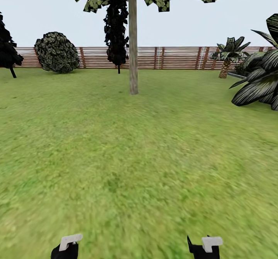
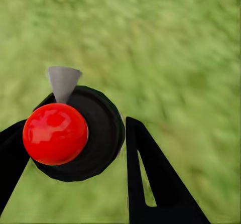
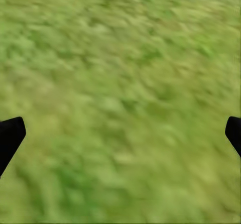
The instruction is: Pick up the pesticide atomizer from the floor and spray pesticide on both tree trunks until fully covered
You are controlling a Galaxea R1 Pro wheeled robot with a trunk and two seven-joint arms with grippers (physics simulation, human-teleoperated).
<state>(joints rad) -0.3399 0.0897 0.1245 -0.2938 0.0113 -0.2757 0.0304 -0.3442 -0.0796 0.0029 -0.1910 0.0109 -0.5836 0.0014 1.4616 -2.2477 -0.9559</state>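
Lawn point(image 1: 139, 166) open to tree trunk point(image 1: 133, 38), fence point(image 1: 177, 58) behind

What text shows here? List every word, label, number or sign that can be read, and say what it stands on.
None: no readable word, number or sign in any view.
Black round atomizer body with glossy red ball top and grey cone nozzle, held between the left gripper's fingers: plain surfaces.
Brown slatted wooden fence: bare slats.
Pale mottled tree trunk: bark mottling only.
Right gripper: plain black fingers over green grass.
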